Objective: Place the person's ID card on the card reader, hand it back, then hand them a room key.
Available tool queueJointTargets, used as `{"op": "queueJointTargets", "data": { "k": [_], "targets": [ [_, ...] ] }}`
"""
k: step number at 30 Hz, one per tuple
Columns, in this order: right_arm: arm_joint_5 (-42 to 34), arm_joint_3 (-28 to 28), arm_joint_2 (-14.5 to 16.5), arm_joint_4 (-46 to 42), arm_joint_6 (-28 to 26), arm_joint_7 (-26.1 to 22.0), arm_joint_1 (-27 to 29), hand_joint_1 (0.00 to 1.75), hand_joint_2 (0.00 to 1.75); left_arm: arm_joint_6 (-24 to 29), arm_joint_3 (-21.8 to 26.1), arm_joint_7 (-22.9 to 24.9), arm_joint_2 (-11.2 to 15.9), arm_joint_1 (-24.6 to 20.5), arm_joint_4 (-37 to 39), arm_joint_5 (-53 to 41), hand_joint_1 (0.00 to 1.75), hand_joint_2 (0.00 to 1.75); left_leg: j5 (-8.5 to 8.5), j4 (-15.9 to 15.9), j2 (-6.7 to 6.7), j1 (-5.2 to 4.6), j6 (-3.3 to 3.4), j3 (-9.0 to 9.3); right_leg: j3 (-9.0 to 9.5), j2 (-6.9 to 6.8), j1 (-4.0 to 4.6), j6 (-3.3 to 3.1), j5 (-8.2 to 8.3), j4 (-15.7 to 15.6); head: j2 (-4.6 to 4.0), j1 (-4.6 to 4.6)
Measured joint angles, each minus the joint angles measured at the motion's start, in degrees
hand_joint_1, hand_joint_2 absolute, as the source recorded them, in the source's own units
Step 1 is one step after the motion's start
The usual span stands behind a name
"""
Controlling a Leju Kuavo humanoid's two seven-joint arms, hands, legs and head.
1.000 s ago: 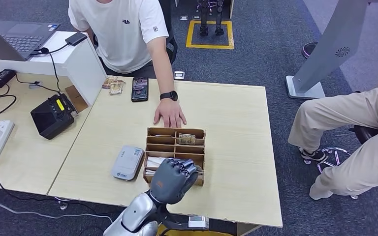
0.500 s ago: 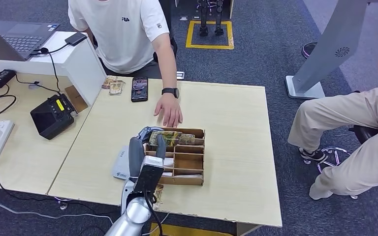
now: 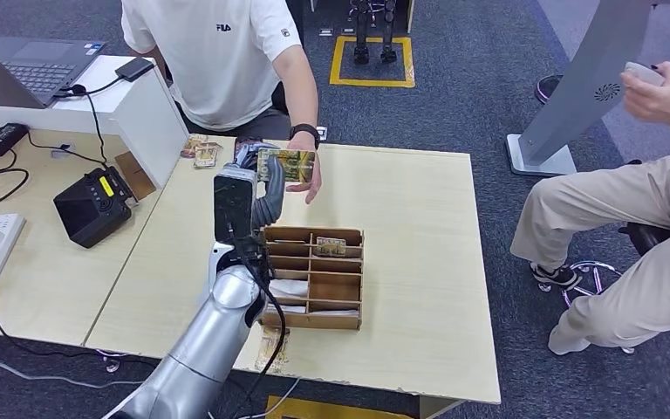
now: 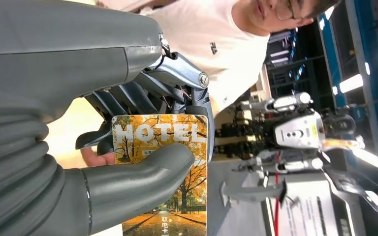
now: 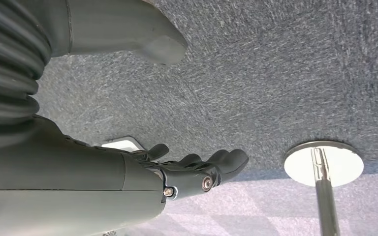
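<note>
Left hand holds a hotel room key card up to the person across the desk.

The left hand [image 3: 257,179] is raised above the far side of the desk [image 3: 419,227], its thumb and dark fingers [image 4: 128,98] clamped on the room key card [image 3: 290,163], an autumn-leaf print card lettered HOTEL in the left wrist view. The person's hand [image 3: 312,179] is right at the card, whether touching it cannot be told. Near the middle of the desk stands the wooden card organizer [image 3: 318,279], with another card [image 3: 331,246] in a far compartment. The right hand [image 5: 197,172] hangs over grey carpet, fingers loosely apart and holding nothing. A black phone [image 3: 246,144] lies at the far edge of the desk.
</note>
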Motion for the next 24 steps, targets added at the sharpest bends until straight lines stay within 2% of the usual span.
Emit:
{"op": "queueJointTargets", "data": {
  "k": [6, 12, 17, 24],
  "targets": [
    [0.54, 0.00, 0.00, 0.06, 0.00, -0.12, -0.10, 0.00, 1.75, 4.36, 0.62, 0.61, 0.90, -6.63, 8.85, -2.93, 1.75, 1.75, 0.00, 0.00, 0.00, 0.01, 0.00, 0.00, 0.00, 0.01, 0.00, 0.00, 0.00, 0.01, 0.00, 0.00],
    [0.56, 0.00, -0.06, 0.42, 0.00, -0.02, -0.37, 0.00, 1.75, 7.63, 1.04, 2.24, 1.81, -11.23, 16.29, -9.30, 1.75, 1.75, 0.02, 0.00, 0.01, 0.00, -0.02, 0.00, 0.00, 0.01, 0.00, 0.00, 0.00, 0.01, 0.00, 0.01],
    [0.41, 0.00, -0.27, 1.37, 0.00, -0.41, -0.80, 0.00, 1.75, 7.90, 3.36, 3.90, 1.97, -13.18, 19.94, -18.71, 1.75, 1.75, 0.02, 0.00, 0.01, 0.00, -0.02, 0.00, 0.00, 0.02, 0.00, 0.00, 0.00, 0.02, 0.00, 0.01],
    [0.29, 0.00, -0.43, 2.26, 0.00, -0.16, -1.12, 0.00, 1.75, 8.01, 9.88, 3.85, 1.61, -13.64, 22.87, -28.72, 1.75, 1.75, 0.02, 0.00, 0.02, 0.01, -0.02, 0.00, -0.01, 0.03, 0.00, 0.00, 0.00, 0.02, 0.00, -0.01]
  ]
}}
